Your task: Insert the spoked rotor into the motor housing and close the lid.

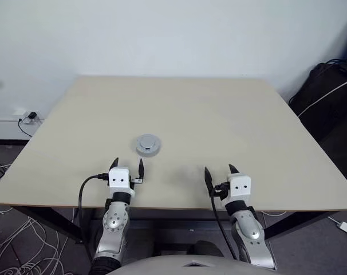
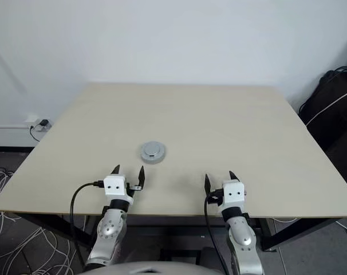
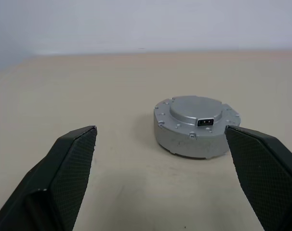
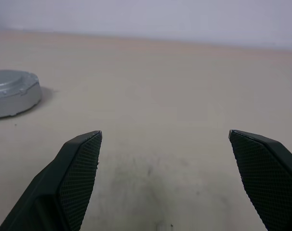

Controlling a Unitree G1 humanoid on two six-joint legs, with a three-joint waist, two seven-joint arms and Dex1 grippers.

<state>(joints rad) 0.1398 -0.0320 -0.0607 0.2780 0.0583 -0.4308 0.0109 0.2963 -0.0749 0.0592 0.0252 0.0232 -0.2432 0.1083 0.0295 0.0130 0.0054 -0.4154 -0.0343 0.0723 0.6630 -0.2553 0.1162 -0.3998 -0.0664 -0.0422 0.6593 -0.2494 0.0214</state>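
A round silver-grey motor stands on the beige table (image 1: 219,114), left of centre. Its lid (image 1: 148,143) lies on top with the plain grey face and raised middle upward. In the left wrist view the lid (image 3: 196,109) carries a small dark connector and caps the silver wall of the motor housing (image 3: 184,142). The spoked rotor is hidden. My left gripper (image 1: 127,163) hovers just short of the motor, open and empty, its fingers (image 3: 73,163) spread about as wide as the motor. My right gripper (image 1: 219,169) is open and empty over bare table, with the motor (image 4: 11,91) off to its left.
Both grippers hang near the table's front edge (image 1: 179,205). A black bag (image 1: 328,97) with a white cable leans by the wall at the right. Loose white cables (image 1: 7,229) lie on the floor at the left, below a wall socket (image 1: 29,117).
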